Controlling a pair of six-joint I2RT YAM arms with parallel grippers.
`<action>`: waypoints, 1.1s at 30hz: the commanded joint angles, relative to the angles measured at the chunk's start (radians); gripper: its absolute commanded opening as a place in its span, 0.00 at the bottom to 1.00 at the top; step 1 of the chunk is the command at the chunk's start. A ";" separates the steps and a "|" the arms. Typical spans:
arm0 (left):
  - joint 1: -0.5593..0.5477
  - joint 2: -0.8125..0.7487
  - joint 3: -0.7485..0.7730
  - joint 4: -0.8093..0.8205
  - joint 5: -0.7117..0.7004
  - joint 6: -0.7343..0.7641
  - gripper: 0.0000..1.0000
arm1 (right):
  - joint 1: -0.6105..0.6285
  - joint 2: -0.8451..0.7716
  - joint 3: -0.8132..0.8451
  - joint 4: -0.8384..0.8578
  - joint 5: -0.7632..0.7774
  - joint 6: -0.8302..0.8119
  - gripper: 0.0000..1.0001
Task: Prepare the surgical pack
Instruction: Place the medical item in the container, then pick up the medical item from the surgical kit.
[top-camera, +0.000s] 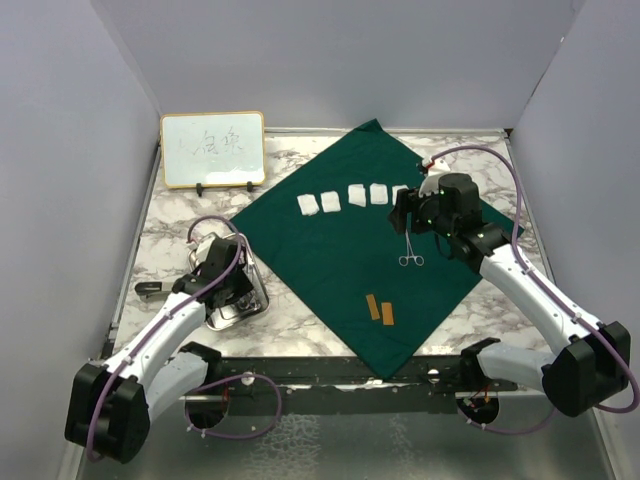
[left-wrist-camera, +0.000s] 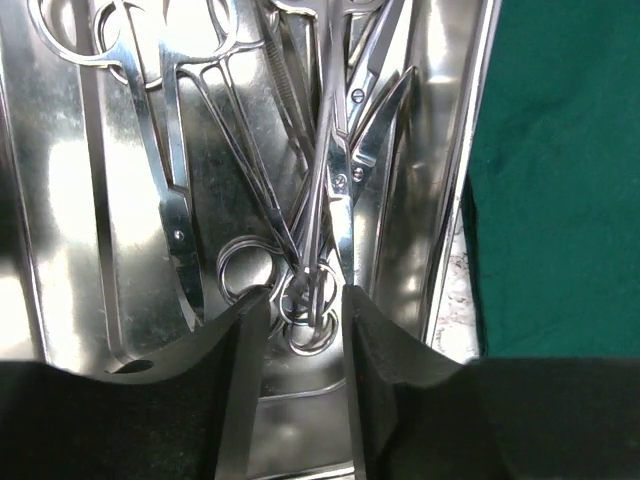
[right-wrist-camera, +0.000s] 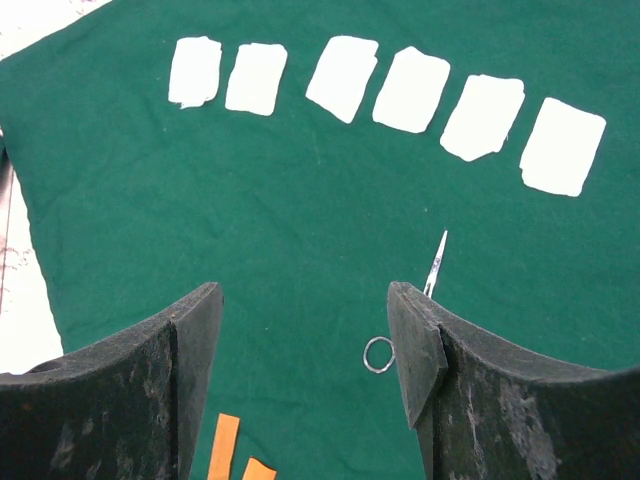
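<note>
Left hand (left-wrist-camera: 298, 296) part-open astride tangled instruments (left-wrist-camera: 325, 180) in tray (left-wrist-camera: 60, 250) (right hand (right-wrist-camera: 303, 295) wide open over drape (right-wrist-camera: 300, 225))

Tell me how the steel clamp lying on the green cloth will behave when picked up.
The clamp is probably stiff and fairly heavy for its size: it looks like polished steel. That shine suggests it may slip when squeezed. Lying flat on the cloth, it likely won't roll, but gives little edge to grip.

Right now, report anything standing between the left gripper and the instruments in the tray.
Nothing visible: the left gripper sits right at a clamp's ring handles in the steel tray, though other instruments cross it.
</note>
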 joint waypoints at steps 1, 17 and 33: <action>0.012 -0.004 0.009 -0.042 -0.013 -0.027 0.45 | 0.003 -0.002 -0.008 0.029 -0.026 -0.008 0.67; 0.011 -0.155 0.171 -0.066 -0.043 0.019 0.77 | 0.003 0.037 0.004 -0.001 -0.012 0.009 0.64; -0.041 0.131 0.176 0.366 0.359 0.094 0.78 | -0.001 0.343 0.080 -0.211 0.174 0.116 0.43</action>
